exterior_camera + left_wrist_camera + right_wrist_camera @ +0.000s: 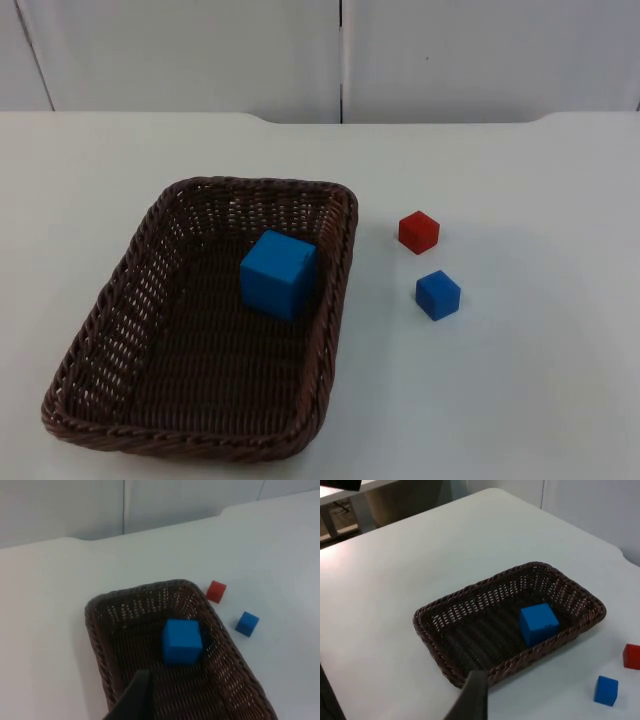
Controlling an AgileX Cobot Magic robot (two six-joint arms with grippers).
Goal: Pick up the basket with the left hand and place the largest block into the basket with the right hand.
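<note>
A dark brown wicker basket [250, 185] rests on the white table, left of centre. A large blue block [278, 273] lies inside it against the right wall, also seen as the large blue block [182, 641] [538, 623] within the basket [95, 630] [475, 589]. My left gripper [132, 700] hangs above the basket's near end, apart from it. My right gripper [472, 697] is held high beside the basket's long side, holding nothing that I can see.
A small red block [418, 231] [216, 591] [631, 656] and a small blue block [438, 295] [247, 623] [606, 690] stand on the table right of the basket. The grey partition wall [340, 50] closes the far edge.
</note>
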